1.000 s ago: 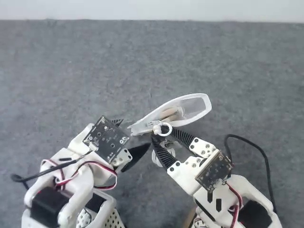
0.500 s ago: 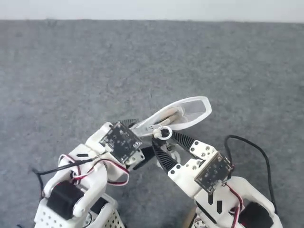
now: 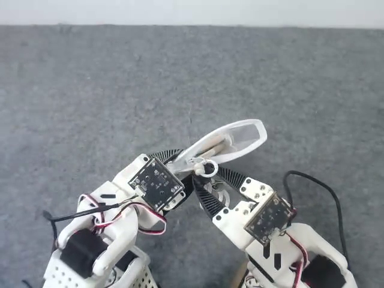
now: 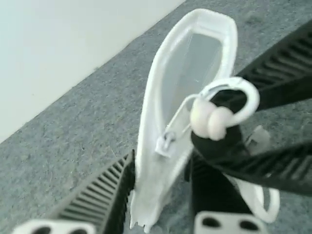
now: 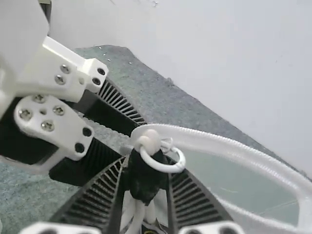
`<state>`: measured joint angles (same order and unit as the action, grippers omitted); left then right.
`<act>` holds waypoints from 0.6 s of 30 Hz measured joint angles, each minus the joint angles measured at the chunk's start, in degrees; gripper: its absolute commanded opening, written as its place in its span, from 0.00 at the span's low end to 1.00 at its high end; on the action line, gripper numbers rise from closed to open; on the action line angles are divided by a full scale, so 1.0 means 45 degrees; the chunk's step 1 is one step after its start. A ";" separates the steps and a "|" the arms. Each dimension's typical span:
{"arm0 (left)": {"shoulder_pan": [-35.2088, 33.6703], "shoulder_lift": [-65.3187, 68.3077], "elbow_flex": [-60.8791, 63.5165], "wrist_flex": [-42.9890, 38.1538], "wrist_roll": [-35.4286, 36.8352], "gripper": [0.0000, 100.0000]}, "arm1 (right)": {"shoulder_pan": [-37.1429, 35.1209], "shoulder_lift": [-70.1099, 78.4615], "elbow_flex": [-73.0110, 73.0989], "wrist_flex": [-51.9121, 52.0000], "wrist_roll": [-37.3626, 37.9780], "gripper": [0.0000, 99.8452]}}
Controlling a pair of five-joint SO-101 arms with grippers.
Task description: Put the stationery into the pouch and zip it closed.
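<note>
Nearest in the high view, at 7 o'clock on the grey felt-like desk (image 3: 90, 90): left arm, leaning toward 1 o'clock. At 5 o'clock: right arm, leaning toward 11 o'clock, with a black cable (image 3: 324, 189) looping beside it. Just past centre, both arms meeting at the pouch's near end.

Left gripper (image 4: 161, 170): jaws closing on that near end of the pouch (image 3: 240, 137), one ribbed black jaw at each face.

Right gripper (image 5: 145, 168): jaws closed to a point at the zip pull (image 5: 147, 142), with the white bead and ring resting atop the tips. Exact pinched part hidden.

Small metal slider (image 4: 165, 142) close by the near end, on the white zip edge.

Beyond the jaws, clear pouch with white trim, held on edge, zip side up, stretching toward 2 o'clock. Inside, pale wooden stick-shaped stationery (image 3: 215, 144), toward the near end.

Farthest, at 12 o'clock: pale wall (image 3: 180, 12) along the desk's far edge.
</note>
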<state>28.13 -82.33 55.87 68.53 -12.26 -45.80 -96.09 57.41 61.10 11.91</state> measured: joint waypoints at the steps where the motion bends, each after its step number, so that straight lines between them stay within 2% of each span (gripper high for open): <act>1: 0.0000 0.0000 0.0000 -0.0039 0.0156 0.11 | 0.0020 0.0000 0.0059 0.0098 0.0000 0.01; 7: 0.0000 0.0020 0.0000 -0.0039 0.0684 0.01 | 0.0078 0.0039 0.0176 0.0098 -0.0020 0.01; 14: 0.0000 0.0020 0.0020 -0.0039 0.1211 0.01 | 0.0547 0.0156 0.0176 -0.0391 -0.0078 0.01; 18: 0.0000 0.0020 0.0020 -0.0039 0.1758 0.01 | 0.1309 0.0195 0.0195 -0.1114 -0.1055 0.01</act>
<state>28.13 -82.24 55.96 68.35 -4.35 -39.91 -95.21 58.29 56.09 7.16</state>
